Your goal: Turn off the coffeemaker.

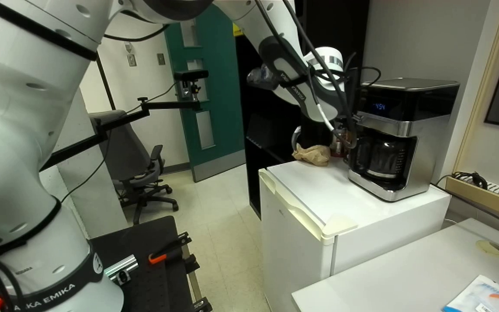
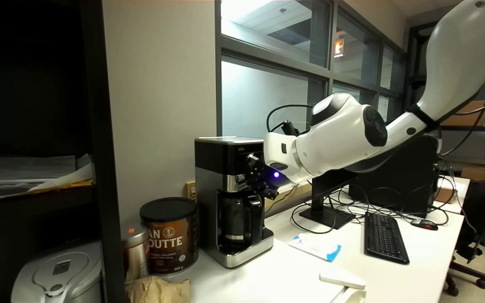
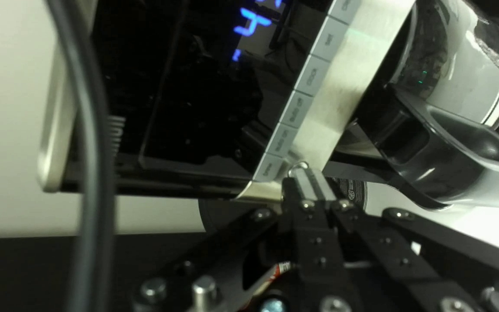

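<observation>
The coffeemaker (image 1: 433, 147) stands upright on the white mini-fridge, with black top, silver body and lit blue digits. It also shows in an exterior view (image 2: 209, 210) and fills much of the wrist view (image 3: 189, 108). Its dark glass carafe (image 1: 386, 158) sits inside, its black handle (image 3: 431, 147) facing out in the wrist view. My gripper (image 3: 312, 184) is shut with nothing between its fingers. The fingertips are at a round button (image 3: 298, 166) on the silver band beside the "brew" label, partly covering it. I cannot tell whether the button is pressed.
The mini-fridge (image 1: 297, 247) carries a brown paper bag (image 1: 312, 154) and a brown coffee can (image 2: 169, 240) beside the machine. A white desk (image 1: 383, 286) adjoins it, with a keyboard (image 2: 385, 237) and monitor stand (image 2: 326, 216). A dark cable (image 3: 98, 173) crosses the wrist view.
</observation>
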You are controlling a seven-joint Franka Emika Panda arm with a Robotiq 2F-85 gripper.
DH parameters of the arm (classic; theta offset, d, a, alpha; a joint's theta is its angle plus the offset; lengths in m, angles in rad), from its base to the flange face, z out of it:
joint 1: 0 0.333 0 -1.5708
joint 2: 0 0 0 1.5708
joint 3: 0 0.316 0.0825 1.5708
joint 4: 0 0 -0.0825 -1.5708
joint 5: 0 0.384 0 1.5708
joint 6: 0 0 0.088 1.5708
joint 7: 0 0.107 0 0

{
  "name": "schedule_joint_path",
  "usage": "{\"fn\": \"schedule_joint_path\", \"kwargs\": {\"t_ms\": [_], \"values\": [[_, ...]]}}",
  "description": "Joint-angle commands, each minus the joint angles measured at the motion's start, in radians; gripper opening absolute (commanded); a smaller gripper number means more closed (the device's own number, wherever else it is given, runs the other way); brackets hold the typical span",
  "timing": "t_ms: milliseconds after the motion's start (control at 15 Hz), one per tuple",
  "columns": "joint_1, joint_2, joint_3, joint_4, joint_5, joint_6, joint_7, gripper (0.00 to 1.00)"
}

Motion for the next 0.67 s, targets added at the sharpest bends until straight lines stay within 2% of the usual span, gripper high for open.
{"fn": "schedule_joint_path", "kwargs": {"t_ms": [0, 600], "values": [[-0.013, -0.074, -0.016, -0.096, 0.018, 0.027, -0.01, 0.0], [-0.031, -0.31, -0.057, -0.433, 0.025, 0.134, -0.015, 0.0]]}}
